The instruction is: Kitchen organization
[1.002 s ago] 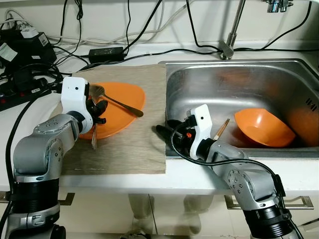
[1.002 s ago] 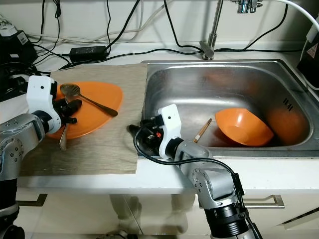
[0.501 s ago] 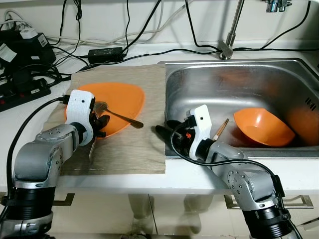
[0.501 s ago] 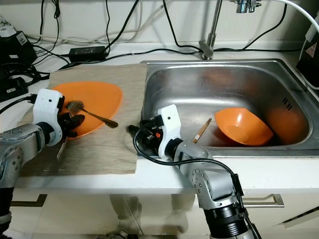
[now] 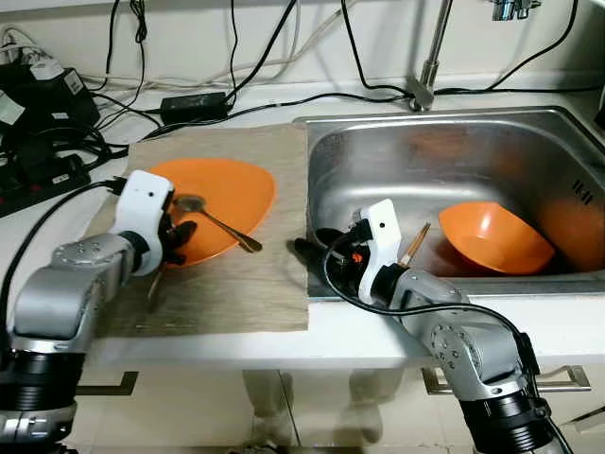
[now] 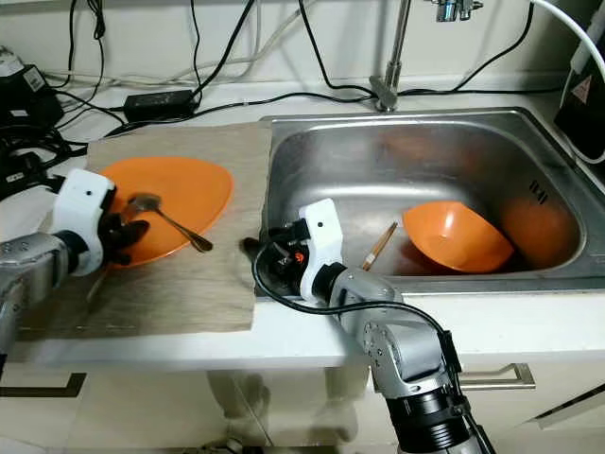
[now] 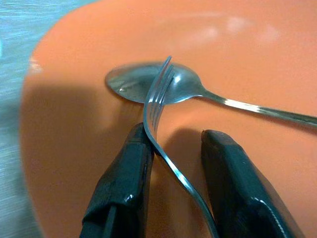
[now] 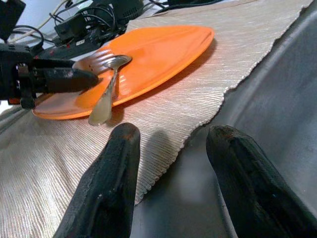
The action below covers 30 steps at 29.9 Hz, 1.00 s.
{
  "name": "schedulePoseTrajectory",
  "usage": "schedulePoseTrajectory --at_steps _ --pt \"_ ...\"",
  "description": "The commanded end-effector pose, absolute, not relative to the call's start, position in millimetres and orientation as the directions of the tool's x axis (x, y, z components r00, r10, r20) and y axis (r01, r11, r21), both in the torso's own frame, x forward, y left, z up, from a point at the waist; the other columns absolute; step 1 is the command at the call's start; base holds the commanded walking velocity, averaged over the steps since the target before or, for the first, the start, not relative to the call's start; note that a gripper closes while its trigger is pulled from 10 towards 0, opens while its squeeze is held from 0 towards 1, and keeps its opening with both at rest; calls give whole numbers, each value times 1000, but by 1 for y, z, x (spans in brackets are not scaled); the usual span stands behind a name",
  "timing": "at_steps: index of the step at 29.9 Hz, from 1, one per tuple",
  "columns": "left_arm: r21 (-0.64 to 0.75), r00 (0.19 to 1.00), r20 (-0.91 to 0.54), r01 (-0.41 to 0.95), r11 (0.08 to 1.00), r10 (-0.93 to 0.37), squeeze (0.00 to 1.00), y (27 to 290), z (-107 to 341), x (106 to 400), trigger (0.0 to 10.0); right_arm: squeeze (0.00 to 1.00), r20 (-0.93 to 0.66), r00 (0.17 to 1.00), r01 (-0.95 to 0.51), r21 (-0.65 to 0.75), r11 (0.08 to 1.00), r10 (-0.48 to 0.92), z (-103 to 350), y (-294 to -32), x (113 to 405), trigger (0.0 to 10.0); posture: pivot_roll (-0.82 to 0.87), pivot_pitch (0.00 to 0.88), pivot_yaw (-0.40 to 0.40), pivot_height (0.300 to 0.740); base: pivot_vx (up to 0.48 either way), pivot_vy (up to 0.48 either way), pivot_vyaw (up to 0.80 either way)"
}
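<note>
I am seeing the plate [image 5: 222, 194] sitting on the mat [image 5: 246, 274], left of the sink [image 5: 378, 161]. The spoon [image 5: 216, 219] is lying on the plate, just past my left gripper [image 5: 175, 236]. The bowl [image 5: 493, 238] is sitting in the sink, right of my right gripper [image 5: 317, 248].

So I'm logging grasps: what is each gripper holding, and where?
The left gripper holds nothing yet, open around the fork at its neck, just behind the tines. The right gripper is open, holding nothing.

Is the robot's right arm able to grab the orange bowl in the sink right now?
Probably not without turning first. The right gripper points away from the orange bowl, toward the mat, its fingers open at the sink's left rim. Chopsticks lie between arm and bowl.
</note>
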<state>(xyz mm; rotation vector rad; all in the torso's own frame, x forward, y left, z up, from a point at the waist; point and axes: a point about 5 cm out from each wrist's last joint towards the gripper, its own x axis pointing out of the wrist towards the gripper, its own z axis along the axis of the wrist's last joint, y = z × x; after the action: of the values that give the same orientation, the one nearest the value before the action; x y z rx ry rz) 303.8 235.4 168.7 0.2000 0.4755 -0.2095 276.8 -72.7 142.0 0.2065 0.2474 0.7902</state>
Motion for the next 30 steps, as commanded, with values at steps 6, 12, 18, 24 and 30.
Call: schedulePoseTrajectory --at_steps 6,12,18,24,30 --pt "144 930 -350 172 975 -112 0 239 200 317 0 0 -152 677 -671 274 689 720 139 -71 277 10000 32 13 101 740 0 0 0" --pt "154 923 -364 196 968 -129 0 236 201 317 0 0 -155 676 -672 273 689 721 139 -71 276 10000 29 14 100 740 0 0 0" --pt "147 917 -381 184 972 -116 0 238 195 317 0 0 -154 677 -670 274 690 719 139 -72 277 10000 26 16 101 740 0 0 0" --pt "111 938 -332 148 983 -104 0 234 204 325 0 0 -152 674 -673 274 687 722 139 -68 278 10000 25 16 100 740 0 0 0" --pt "44 962 -252 123 991 -108 0 222 218 337 0 0 -113 664 -681 316 661 739 144 -56 284 10000 22 15 98 740 0 0 0"
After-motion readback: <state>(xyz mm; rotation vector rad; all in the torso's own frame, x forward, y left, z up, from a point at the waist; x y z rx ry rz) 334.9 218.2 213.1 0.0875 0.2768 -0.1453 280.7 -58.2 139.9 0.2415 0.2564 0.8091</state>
